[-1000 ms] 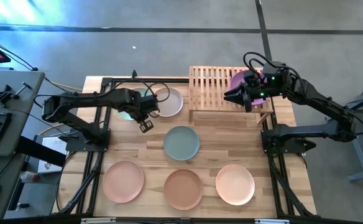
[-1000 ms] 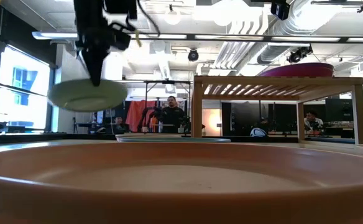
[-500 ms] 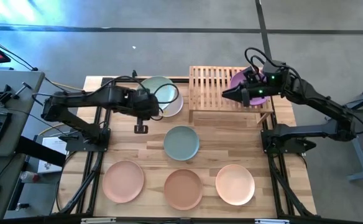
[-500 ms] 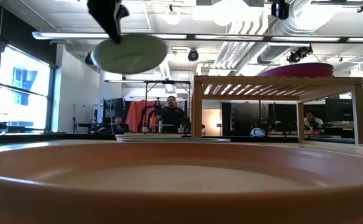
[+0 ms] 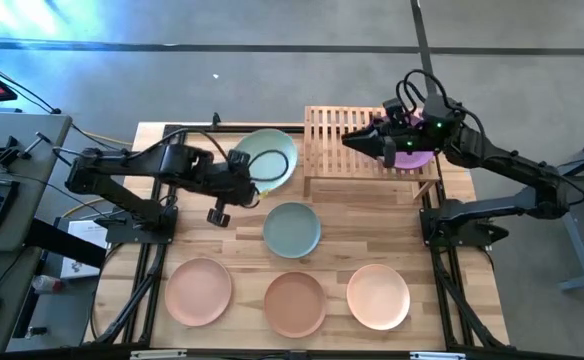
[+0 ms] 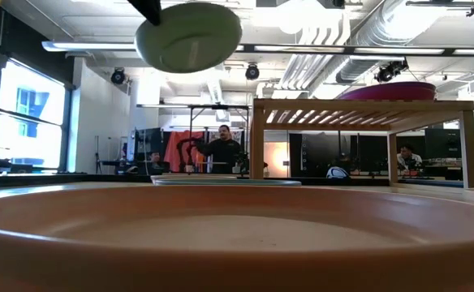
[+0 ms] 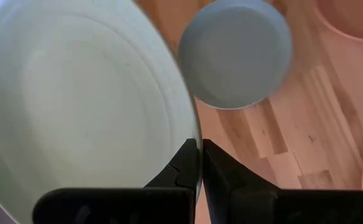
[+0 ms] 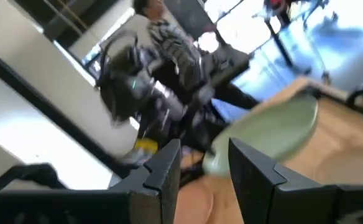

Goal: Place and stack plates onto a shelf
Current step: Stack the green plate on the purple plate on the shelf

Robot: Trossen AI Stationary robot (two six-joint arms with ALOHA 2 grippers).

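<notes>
A mint green plate (image 5: 267,157) hangs in the air over the table's far middle, left of the shelf (image 5: 344,128), with my left gripper (image 5: 242,168) shut on it. In the low view the plate (image 6: 190,36) is high up. A purple plate (image 5: 413,156) rests on the shelf's right part, partly under my right arm. My right gripper (image 5: 350,140) stands open above the shelf's slats with nothing between its fingers (image 8: 169,167). A grey-teal plate (image 5: 292,229) lies flat at the table's middle. My left gripper pinches the mint green plate's rim (image 7: 191,134) between its two fingers (image 7: 188,163), on the plate's left side. The fingers slant down and toward the table's right. The plate is lifted clear of the table and slightly tilted, its hollow side up.
Along the near edge lie a pink plate (image 5: 198,291), a terracotta plate (image 5: 294,303) and a cream plate (image 5: 378,296). The shelf's left half is bare slats. Black frame rails (image 5: 158,250) run down both table sides. People sit in the room beyond.
My left gripper has risen and gone toward the table's right, toward the shelf, rolling its wrist. The mint green plate has gone with it, well up off the table. My right gripper has tipped up to level and drifted left over the shelf, staying open.
</notes>
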